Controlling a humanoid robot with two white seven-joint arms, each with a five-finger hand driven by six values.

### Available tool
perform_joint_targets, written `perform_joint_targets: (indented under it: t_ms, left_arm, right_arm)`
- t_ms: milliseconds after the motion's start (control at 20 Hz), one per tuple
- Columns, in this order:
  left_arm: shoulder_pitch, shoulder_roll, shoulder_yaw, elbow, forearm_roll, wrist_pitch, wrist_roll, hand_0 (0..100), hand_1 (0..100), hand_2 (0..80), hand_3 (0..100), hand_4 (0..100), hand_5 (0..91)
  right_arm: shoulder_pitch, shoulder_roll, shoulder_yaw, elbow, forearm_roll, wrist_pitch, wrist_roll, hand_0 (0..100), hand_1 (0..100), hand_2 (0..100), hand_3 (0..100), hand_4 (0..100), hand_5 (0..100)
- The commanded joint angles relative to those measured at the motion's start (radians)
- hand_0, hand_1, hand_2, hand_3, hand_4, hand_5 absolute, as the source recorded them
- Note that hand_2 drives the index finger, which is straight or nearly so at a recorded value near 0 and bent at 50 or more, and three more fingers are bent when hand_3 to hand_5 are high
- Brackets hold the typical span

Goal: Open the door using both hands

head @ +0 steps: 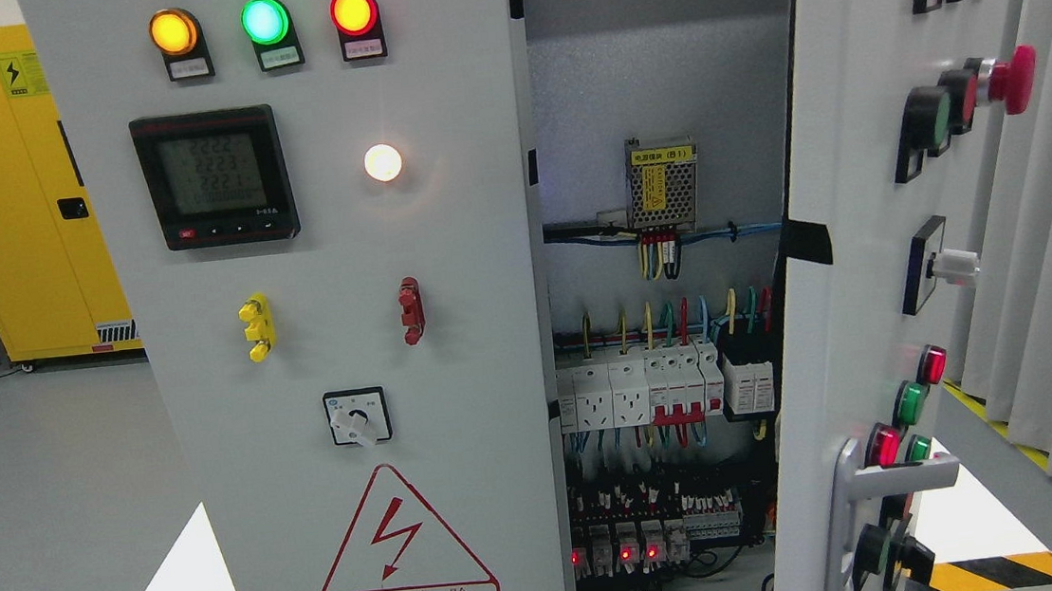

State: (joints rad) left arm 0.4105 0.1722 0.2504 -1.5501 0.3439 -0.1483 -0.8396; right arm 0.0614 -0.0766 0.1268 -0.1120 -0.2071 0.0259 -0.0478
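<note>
- An industrial electrical lab or workshop.
- A grey control cabinet [340, 350] with indicator lamps [264, 21] (door ajar, breakers [658, 384] and wiring visible).
- A yellow safety cabinet [12, 188] stands behind.

right door [854, 238] swung open | left door [340, 350] shut | breakers [658, 384] and wiring exposed between | no hands visible

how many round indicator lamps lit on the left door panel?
4. Along the top of the left door: amber lamp, green lamp, red lamp. Below them, right of the digital meter: white lamp.
</note>
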Motion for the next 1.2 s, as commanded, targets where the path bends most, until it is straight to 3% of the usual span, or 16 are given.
perform_joint_targets:
  t_ms: [0,350,451,651,851,1151]
  left_arm:
    - [-0.038,0.094,0.078,-0.406,0.093,0.039,-0.029,10,8,13.5,31,21,0.0]
    - [-0.162,0.343,0.056,-0.416,0.306,0.110,-0.029,7,9,12.6,30,20,0.0]
    - [-0.197,0.366,0.053,-0.421,0.323,0.131,-0.029,5,8,10.6,29,19,0.0]
    - [-0.306,0.374,0.044,-0.449,0.400,0.280,-0.029,4,9,10.5,29,19,0.0]
    - [-0.442,0.461,0.007,-0.446,0.492,0.391,-0.026,4,9,10.7,29,19,0.0]
    - [-0.651,0.454,-0.108,-0.446,0.503,0.513,-0.024,4,9,9.6,28,16,0.0]
  right_arm:
    - [0.000,0.000,0.001,0.000,0.000,0.000,0.000,21,6,0,0,0,0]
    - [0.000,0.000,0.001,0.000,0.000,0.000,0.000,21,6,0,0,0,0]
    - [0.000,0.000,0.001,0.000,0.000,0.000,0.000,21,6,0,0,0,0]
    - [0.000,0.000,-0.001,0.000,0.000,0.000,0.000,21,6,0,0,0,0]
    - [0.000,0.000,-0.001,0.000,0.000,0.000,0.000,21,6,0,0,0,0]
    - [0.000,0.000,0.001,0.000,0.000,0.000,0.000,21,6,0,0,0,0]
